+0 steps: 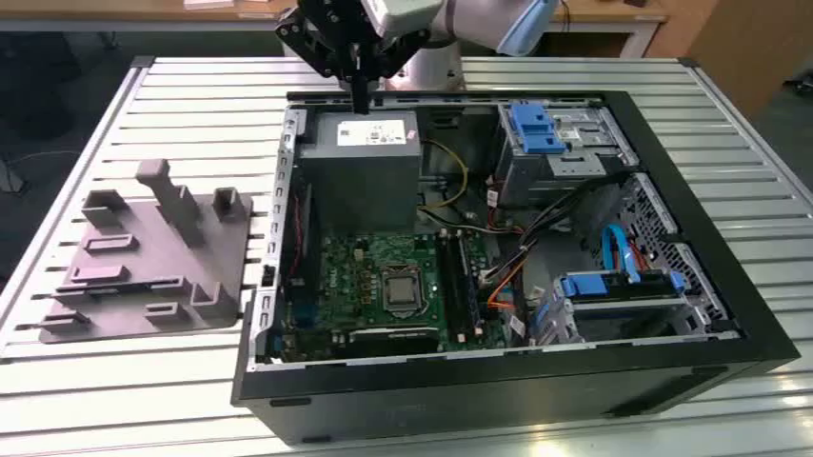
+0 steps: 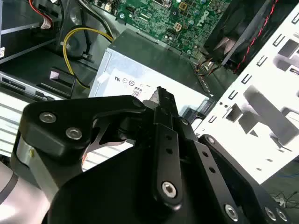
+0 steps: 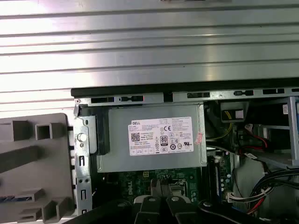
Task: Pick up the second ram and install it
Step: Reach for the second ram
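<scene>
Currently, in the exterior view, the black linkage gripper (image 1: 360, 84) is seen hanging fingers-down over the rear edge of the grey metal power-supply box (image 1: 366, 162), inside the open black computer case (image 1: 508, 386). Nothing is seen projecting below the closed-together fingers. The second ram (image 1: 362, 105), a flat blackish memory stick, is not yet held. It is still in the grey moulded plastic holder tray (image 1: 152, 257) at the exterior view's left, not in the green motherboard (image 1: 381, 276). The arm is posed roughly vertical, near the case's far wall.

In the second wrist view the gripper (image 2: 161, 106) is seen from behind, the jaws drawn almost fully together. Nothing is pinched between them, over the power-supply box (image 2: 140, 70).

In the first wrist view the fingers (image 3: 150, 205) are seen pressed close, over the boundary between power-supply box (image 3: 152, 140) and motherboard (image 3: 140, 179).

The stick is judged light, stiff and thin, but fragile, so chips and contact edge are best left untouched. A grip across the flat faces near mid-length is judged sound. Slip or tilt would be the risk with a narrow hold.
</scene>
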